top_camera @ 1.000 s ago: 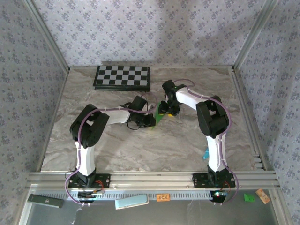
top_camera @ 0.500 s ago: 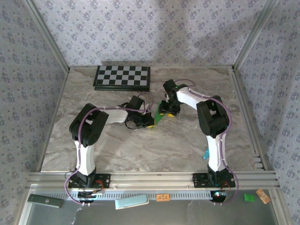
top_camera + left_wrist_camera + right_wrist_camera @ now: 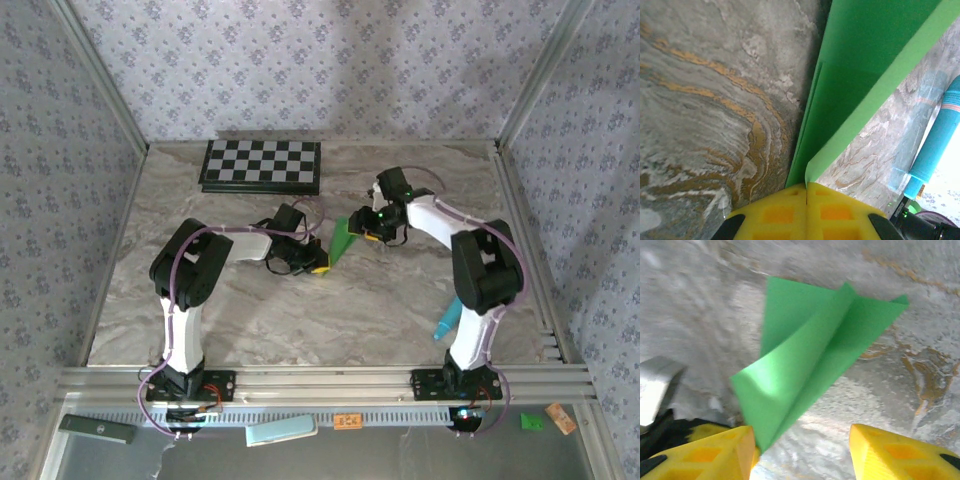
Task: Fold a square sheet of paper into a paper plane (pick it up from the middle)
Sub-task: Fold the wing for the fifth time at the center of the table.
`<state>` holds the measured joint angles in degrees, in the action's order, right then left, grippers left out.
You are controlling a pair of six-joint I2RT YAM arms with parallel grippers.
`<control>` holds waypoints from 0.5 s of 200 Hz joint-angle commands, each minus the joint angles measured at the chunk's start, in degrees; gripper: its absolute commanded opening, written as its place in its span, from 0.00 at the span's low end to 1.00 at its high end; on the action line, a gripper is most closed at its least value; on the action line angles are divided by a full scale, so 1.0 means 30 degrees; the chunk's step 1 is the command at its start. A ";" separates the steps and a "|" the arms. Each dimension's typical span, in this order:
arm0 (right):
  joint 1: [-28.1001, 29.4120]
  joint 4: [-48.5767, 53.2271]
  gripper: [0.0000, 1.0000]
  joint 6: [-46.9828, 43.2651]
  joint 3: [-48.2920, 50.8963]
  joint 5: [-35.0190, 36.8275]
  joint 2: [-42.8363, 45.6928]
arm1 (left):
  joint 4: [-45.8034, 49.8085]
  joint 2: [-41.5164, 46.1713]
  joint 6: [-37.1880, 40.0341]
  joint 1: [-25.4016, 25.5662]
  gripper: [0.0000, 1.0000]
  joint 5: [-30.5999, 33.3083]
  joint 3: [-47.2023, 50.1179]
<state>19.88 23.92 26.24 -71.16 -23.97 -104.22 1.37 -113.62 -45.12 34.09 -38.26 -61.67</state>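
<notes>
paper plane (image 3: pixel 855 60) end pinched inside left hand (image 3: pixel 806 192), far part cut off

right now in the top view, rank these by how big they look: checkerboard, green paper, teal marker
1. checkerboard, clearly the largest.
2. green paper, a folded wedge, wider than the marker.
3. teal marker, a thin stick. It is partly hidden, so its full length against the paper's is unsure.

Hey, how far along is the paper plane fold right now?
Done: the green paper is folded into a narrow pointed shape with a centre crease. In hand: the left gripper is shut on its pointed end; the right gripper stands open nearby. Left: the flaps splay loosely, so flattening and final wing folds probably remain.
</notes>
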 commanded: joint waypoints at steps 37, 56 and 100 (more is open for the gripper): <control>0.1128 -0.4871 0.37 -0.0025 0.1993 -0.3653 -0.0271 | 0.0189 -0.0622 -0.0441 -0.0082 0.04 -0.0240 0.0005; 0.1393 -0.5115 0.29 0.0203 0.1579 -0.3876 -0.1308 | 0.0164 -0.0622 -0.0473 -0.0100 0.05 -0.0254 -0.0008; 0.1598 -0.5283 0.24 0.0402 0.1112 -0.4001 -0.2709 | 0.0159 -0.0650 -0.0549 -0.0084 0.04 -0.0295 0.0002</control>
<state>24.49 8.99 26.79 -65.87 -34.41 -110.50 1.04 -113.80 -46.19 33.85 -39.03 -61.67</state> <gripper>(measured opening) 0.246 0.046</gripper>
